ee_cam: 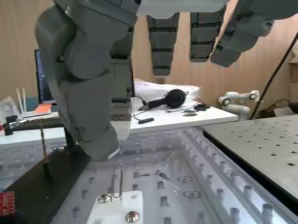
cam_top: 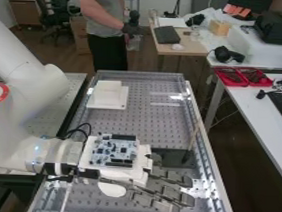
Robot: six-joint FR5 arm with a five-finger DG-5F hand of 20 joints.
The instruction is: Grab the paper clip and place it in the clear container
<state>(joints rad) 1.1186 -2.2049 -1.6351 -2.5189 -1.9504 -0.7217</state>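
I have the hand (cam_top: 168, 191) over the near part of the bench (cam_top: 134, 126), its dark grey thumb and index finger pinched together, with the paper clip in their grasp. Close by the thumb in the wrist view is a thin, upright wire loop (ee_cam: 116, 180), which I take to be the paper clip; it hangs from the thumb and index fingertips, near a smooth white plate (ee_cam: 113, 212) with shiny round screw heads. I judge this to be the carry, with the pick already made. The next move calls for keeping thumb and index fingertips on either side of the wire and holding gently; so slender and slick a thing could twist or slip through broad pads. After that it needs a release into the clear container, probably the glossy see-through plastic (ee_cam: 233, 167) beyond the plate, though its outline is hard to separate from the perforated surface under it. To one side are a matt black block (cam_top: 171, 156) and a slim upright stick (cam_top: 193, 141). Farther up the bench sits a blocky white piece (cam_top: 109, 90) on a flat square base.
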